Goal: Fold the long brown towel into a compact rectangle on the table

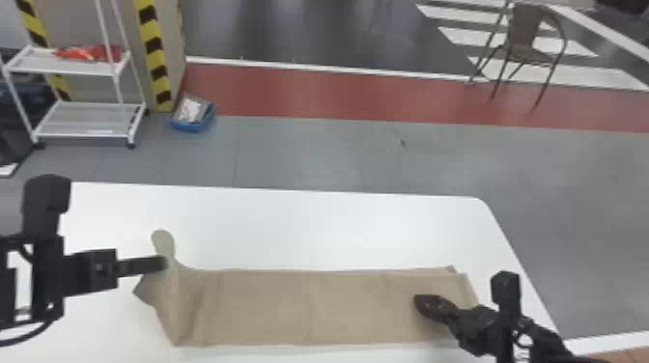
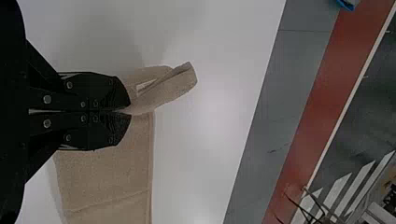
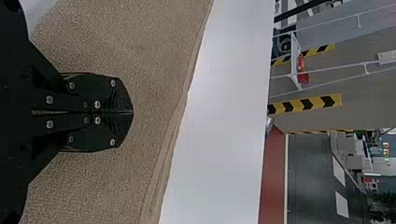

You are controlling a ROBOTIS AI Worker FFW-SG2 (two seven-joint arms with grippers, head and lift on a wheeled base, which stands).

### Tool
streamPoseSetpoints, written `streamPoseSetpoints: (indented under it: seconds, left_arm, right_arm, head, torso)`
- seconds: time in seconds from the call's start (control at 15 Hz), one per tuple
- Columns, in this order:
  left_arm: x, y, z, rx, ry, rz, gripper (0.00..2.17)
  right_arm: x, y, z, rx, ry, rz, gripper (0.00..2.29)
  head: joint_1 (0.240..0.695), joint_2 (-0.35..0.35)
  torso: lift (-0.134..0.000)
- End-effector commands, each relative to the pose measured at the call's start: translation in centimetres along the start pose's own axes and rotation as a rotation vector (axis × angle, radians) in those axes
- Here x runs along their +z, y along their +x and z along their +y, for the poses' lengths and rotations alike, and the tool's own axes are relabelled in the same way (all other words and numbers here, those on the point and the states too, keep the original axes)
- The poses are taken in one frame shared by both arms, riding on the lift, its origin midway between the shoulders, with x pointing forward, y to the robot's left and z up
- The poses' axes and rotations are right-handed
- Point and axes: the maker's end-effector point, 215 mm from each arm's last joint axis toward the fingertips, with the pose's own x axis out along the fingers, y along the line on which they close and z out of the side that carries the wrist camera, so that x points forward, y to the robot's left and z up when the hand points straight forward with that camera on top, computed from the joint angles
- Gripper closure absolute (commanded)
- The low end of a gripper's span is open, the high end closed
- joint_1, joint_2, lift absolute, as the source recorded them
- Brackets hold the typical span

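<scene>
Gray floor (image 1: 299,154) | red strip (image 1: 309,94) | brown chair (image 1: 524,36) | white shelf cart (image 1: 87,120)

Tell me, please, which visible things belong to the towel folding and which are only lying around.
For the job:
- long brown towel
- white table
- left gripper
- right gripper

Only around:
- white shelf cart
- blue container
- chair
</scene>
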Motion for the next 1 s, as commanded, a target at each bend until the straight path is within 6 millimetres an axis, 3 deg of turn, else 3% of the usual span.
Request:
streamPoseSetpoints:
  seconds: [0.0, 0.27, 0.93]
  left_arm:
    - [0.2, -0.4, -0.6, -0.014, 0.000, -0.002, 1.44]
    - [0.4, -0.9, -1.7, -0.029, 0.013, 0.003, 1.44]
    - [0.8, -2.5, -5.1, -0.096, 0.038, -0.002, 1.44]
  right_arm:
    - [0.1, 1.2, 1.8, 0.032, 0.008, -0.002, 1.66]
    - [1.2, 3.4, 5.2, 0.084, 0.026, -0.030, 1.66]
    - [3.3, 7.2, 10.7, 0.167, 0.087, -0.076, 1.66]
  head:
    - [0.695, -0.168]
    - [0.695, -0.134]
    - [0.695, -0.058]
  torso:
    - [0.000]
    - [0.000]
    - [0.000]
